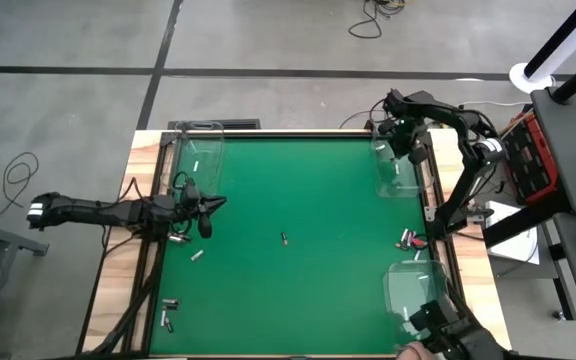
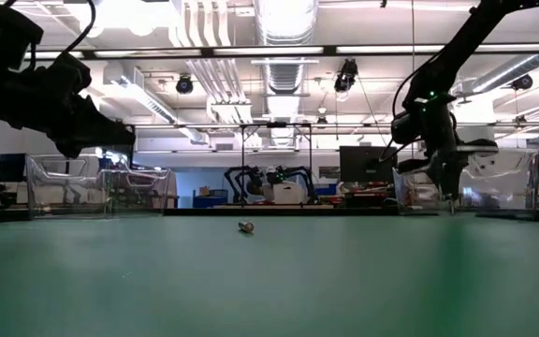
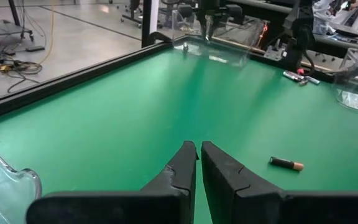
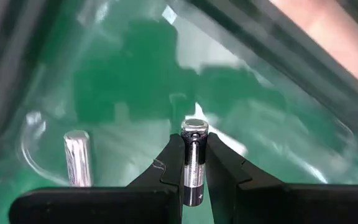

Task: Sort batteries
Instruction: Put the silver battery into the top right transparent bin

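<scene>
Small batteries lie scattered on the green mat: one in the middle (image 1: 283, 238), which the low view also shows (image 2: 246, 226), and others near the left edge (image 1: 197, 255) and the right edge (image 1: 408, 238). My right gripper (image 1: 400, 148) hangs over the clear tray (image 1: 398, 172) at the far right, shut on a battery (image 4: 193, 163). Another battery (image 4: 78, 158) lies in that tray. My left gripper (image 3: 197, 149) hovers shut and empty over the mat at the left, near a dark battery (image 3: 286, 163). My right gripper pinches the battery's side (image 4: 192, 177) between its two fingers. The battery lies along the fingers, and its silver end cap (image 4: 194, 127) sticks out past the fingertips. The fingers point down over the tray. The battery is lifted clear.
Another clear tray (image 1: 200, 150) stands at the far left and a third (image 1: 413, 290) at the near right. More batteries lie at the near left (image 1: 168, 312). A black frame (image 1: 268, 130) rims the mat. The mat's middle is mostly bare.
</scene>
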